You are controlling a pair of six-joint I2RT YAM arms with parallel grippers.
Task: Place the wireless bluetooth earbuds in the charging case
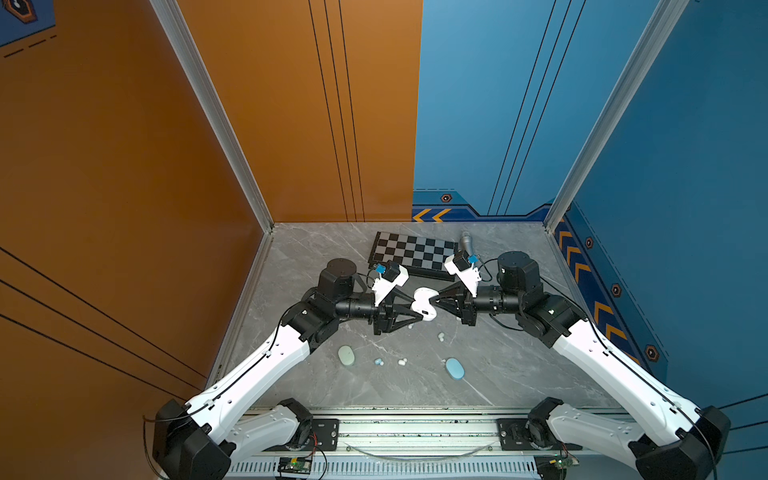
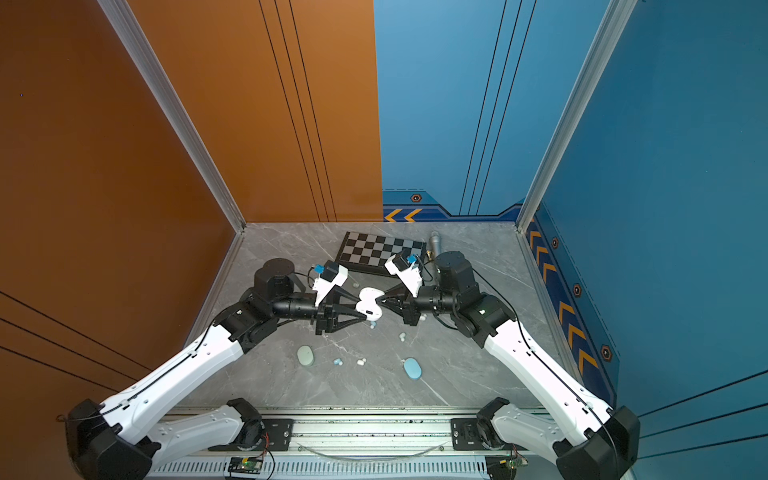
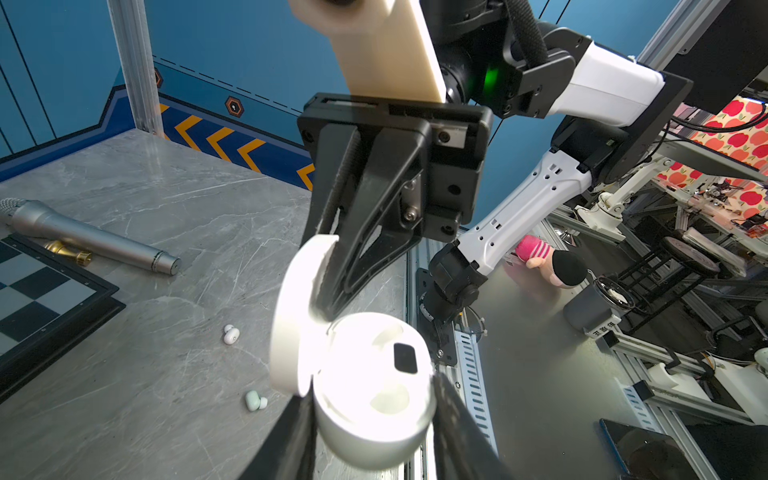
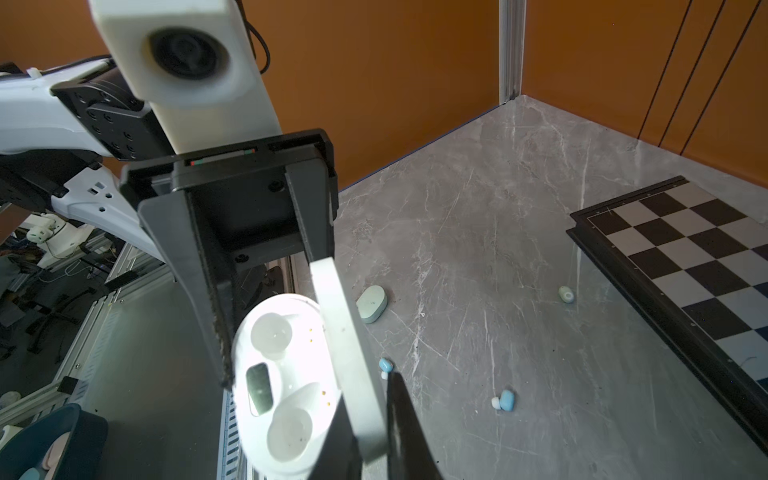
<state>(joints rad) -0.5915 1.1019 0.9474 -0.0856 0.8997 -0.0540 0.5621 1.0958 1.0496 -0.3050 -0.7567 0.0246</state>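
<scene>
Your left pincer (image 1: 417, 308) grips the open white case (image 1: 428, 312) aloft, right pincer (image 1: 435, 296) pinched on its lid (image 3: 291, 307). The earbuds (image 1: 402, 362) lie scattered on the table (image 1: 519, 374). Tug hard and the case could slip free.

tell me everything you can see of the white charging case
The white charging case is a glossy plastic oval pebble, hinged open and held off the table. Its base shows two empty rounded wells, a small dark window between them and tiny gold contacts. The left end effector clamps the base across its sides; the right end effector is shut on the raised lid.
</scene>
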